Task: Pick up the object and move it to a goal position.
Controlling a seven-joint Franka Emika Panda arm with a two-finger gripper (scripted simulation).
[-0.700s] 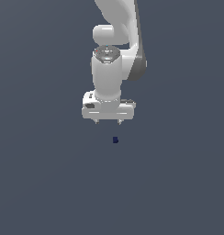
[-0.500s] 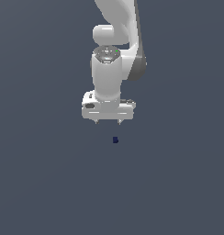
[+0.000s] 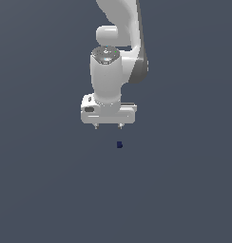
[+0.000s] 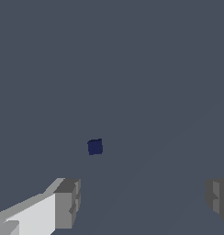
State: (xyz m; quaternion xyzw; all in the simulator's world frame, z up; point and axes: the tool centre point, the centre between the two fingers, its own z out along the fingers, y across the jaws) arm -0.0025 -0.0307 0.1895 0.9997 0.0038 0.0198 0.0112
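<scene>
My jaws stand wide apart and hold nothing, the two fingers spread well clear of each other. The tiny navy-blue block lies on the grey bench, apart from my fingertips and a little toward the exterior view's right of them, untouched.

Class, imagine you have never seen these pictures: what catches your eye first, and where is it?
First the big white arm hanging from the top of the exterior view, its open gripper pointing down. Next, the tiny navy cube, alone on the plain grey floor just below the gripper, untouched.
</scene>
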